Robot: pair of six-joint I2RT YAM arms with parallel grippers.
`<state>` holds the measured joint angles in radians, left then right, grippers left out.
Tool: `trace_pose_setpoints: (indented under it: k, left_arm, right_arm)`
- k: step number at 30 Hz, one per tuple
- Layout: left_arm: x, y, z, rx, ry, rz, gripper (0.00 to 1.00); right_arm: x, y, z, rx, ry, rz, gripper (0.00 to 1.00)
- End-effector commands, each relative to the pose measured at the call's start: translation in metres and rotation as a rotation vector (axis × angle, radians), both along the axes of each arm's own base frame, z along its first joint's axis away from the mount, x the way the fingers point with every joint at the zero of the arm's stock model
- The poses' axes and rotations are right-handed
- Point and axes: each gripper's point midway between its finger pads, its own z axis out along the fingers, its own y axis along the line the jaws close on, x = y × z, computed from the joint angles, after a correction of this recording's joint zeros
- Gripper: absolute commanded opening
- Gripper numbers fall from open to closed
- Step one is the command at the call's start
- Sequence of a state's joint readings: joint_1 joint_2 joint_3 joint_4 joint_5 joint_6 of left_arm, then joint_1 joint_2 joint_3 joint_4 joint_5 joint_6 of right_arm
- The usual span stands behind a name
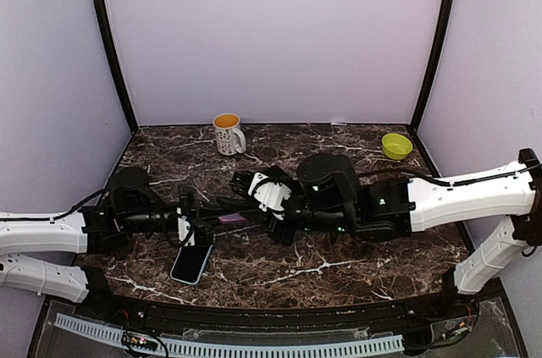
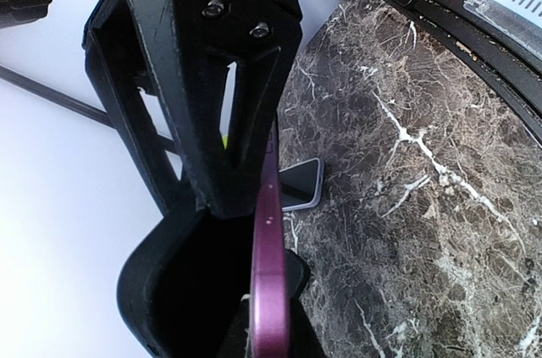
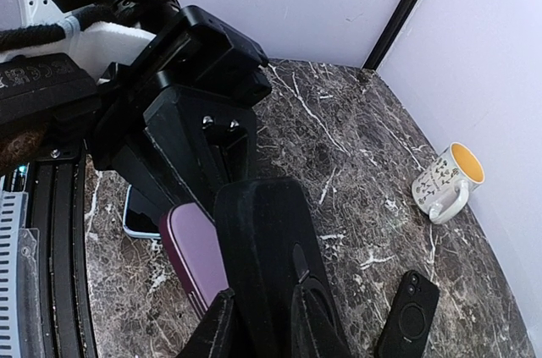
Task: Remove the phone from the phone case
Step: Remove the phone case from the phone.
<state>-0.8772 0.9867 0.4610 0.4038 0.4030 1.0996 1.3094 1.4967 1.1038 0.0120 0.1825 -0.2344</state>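
Note:
A purple phone (image 1: 230, 218) is held edge-up between my two grippers, above the middle of the marble table (image 1: 339, 265). My left gripper (image 1: 199, 223) is shut on its near end; in the left wrist view the purple edge (image 2: 269, 273) runs straight out from between the jaws. My right gripper (image 1: 257, 204) is closing on a black phone case (image 3: 267, 256) with a ring on its back. The purple phone (image 3: 193, 258) stands beside that case, partly slid out of it. In the left wrist view the black case (image 2: 182, 290) is left of the phone.
A phone in a light blue case (image 1: 192, 263) lies flat under the left gripper and also shows in the right wrist view. A second black case (image 3: 408, 316) lies on the table toward the mug (image 1: 227, 133). A green bowl (image 1: 396, 145) stands at the back right.

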Motion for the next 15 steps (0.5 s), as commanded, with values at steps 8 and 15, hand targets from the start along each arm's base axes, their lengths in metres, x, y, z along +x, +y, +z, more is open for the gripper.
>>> trace_pose_setpoints:
  k: [8,15]
  left_arm:
    - [-0.006,0.001,0.063,-0.185,-0.121,-0.020,0.00]
    - [-0.005,0.003,0.064,-0.189,-0.128,-0.010,0.00]
  right_arm:
    - [0.002,-0.022,-0.036,-0.128,0.029,-0.039,0.18]
    - [-0.001,-0.027,-0.043,-0.149,0.040,-0.030,0.10]
